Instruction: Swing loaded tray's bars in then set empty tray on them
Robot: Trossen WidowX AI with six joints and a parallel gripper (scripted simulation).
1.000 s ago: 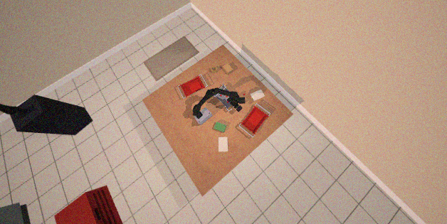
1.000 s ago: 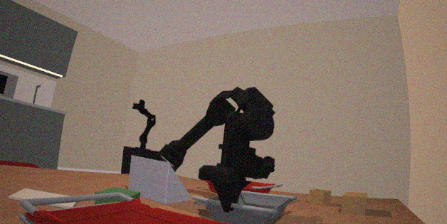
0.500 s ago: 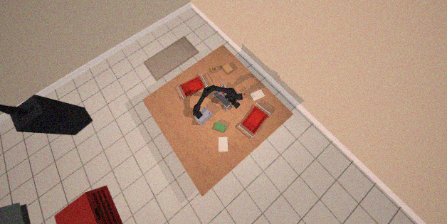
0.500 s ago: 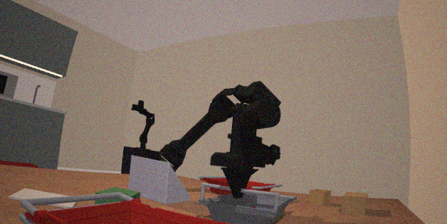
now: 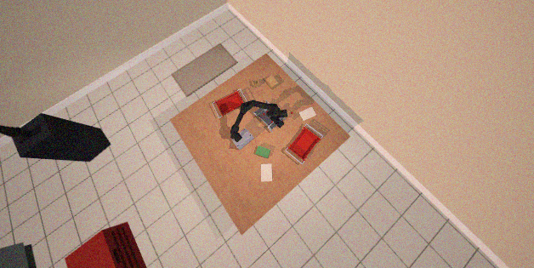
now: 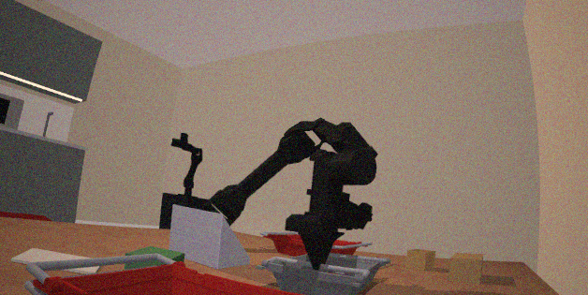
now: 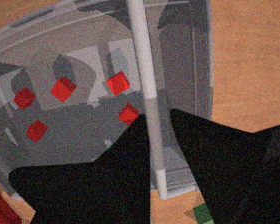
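Note:
The loaded grey see-through tray (image 5: 261,116) (image 6: 281,276) (image 7: 211,75) stands on the table under my gripper. Several small red blocks (image 7: 63,89) lie on its floor. One wire bar (image 7: 143,55) runs over the tray, inside its end rim, in the wrist view. My gripper (image 7: 157,117) (image 6: 318,267) is slightly open, its fingertips on either side of this bar with a narrow gap. The position of the other bar is unclear. Two empty red trays with bars stand apart from it: one (image 5: 230,104) (image 6: 290,243) and another (image 5: 304,142) (image 6: 154,279).
A green block (image 5: 263,151) (image 6: 154,252) (image 7: 203,212) lies near the loaded tray. A pale wedge (image 5: 244,139) (image 6: 201,237) stands by the arm's base. White sheets (image 5: 266,172) (image 5: 307,114) lie at two spots. Wooden blocks (image 5: 273,81) (image 6: 465,267) stand near a table edge.

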